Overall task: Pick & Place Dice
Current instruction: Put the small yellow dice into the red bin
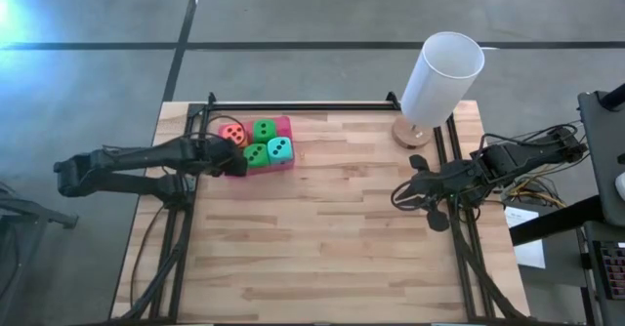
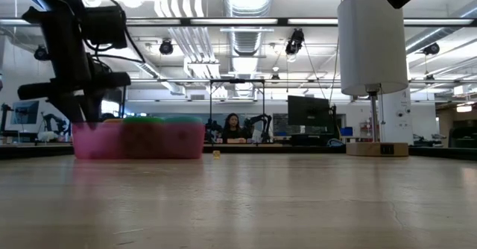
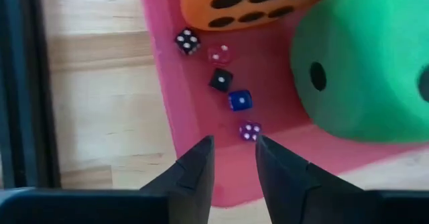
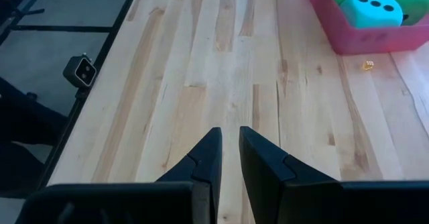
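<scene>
High view shows the left gripper (image 1: 231,160) at the pink tray (image 1: 284,124) upper left, fingers narrowly parted and pinching nothing, likely reaching for the tiny dice (image 1: 256,142) inside, while the right gripper (image 1: 402,195), nearly closed, waits at right.

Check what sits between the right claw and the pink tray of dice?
Mostly bare wood. The right wrist view shows open tabletop from the right claw to the pink tray, with only one tiny yellow die lying just outside the tray.
</scene>
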Motion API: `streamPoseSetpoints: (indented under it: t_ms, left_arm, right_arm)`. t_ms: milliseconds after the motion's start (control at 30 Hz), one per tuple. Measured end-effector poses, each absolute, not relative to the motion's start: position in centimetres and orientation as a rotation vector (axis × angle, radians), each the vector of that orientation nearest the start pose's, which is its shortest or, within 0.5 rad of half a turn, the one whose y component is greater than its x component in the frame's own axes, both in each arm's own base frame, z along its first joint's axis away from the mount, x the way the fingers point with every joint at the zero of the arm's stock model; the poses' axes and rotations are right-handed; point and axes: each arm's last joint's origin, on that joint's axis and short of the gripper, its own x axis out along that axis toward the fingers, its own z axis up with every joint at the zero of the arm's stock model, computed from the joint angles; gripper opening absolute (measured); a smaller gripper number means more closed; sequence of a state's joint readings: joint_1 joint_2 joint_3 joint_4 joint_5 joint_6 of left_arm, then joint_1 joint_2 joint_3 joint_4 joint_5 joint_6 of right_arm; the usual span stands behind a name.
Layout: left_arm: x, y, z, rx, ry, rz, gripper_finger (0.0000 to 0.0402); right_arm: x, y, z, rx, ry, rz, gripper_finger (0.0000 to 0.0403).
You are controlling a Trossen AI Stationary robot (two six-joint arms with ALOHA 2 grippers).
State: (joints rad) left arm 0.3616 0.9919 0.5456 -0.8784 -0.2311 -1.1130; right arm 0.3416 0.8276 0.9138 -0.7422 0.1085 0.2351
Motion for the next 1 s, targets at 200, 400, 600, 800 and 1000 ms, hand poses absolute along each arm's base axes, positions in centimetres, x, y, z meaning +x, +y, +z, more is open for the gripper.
streamPoseSetpoints:
  t_ms: [200, 400, 600, 800, 1000]
  left_arm:
    - [13.1, 5.9, 17.7, -0.990, 0.861, 1.301, 0.0116]
    - [12.9, 6.1, 17.8, -0.973, 0.772, 1.416, 0.0116]
    - [12.3, 6.1, 17.8, -0.944, 0.726, 1.520, 0.0116]
    - [12.8, 6.3, 18.9, -0.944, 0.716, 1.481, 0.0116]
    - [14.2, 6.8, 22.6, -0.909, 0.651, 1.369, 0.0116]
  right_arm:
    - [14.9, 5.0, 32.0, 0.080, 0.662, 0.148, 0.0052]
    - [14.9, 5.0, 32.0, 0.080, 0.663, 0.147, 0.0052]
    - [14.9, 5.0, 32.0, 0.082, 0.663, 0.147, 0.0052]
    - [14.9, 5.0, 32.0, 0.110, 0.665, 0.138, 0.0052]
    - [14.9, 4.9, 32.0, 0.104, 0.659, 0.109, 0.0052]
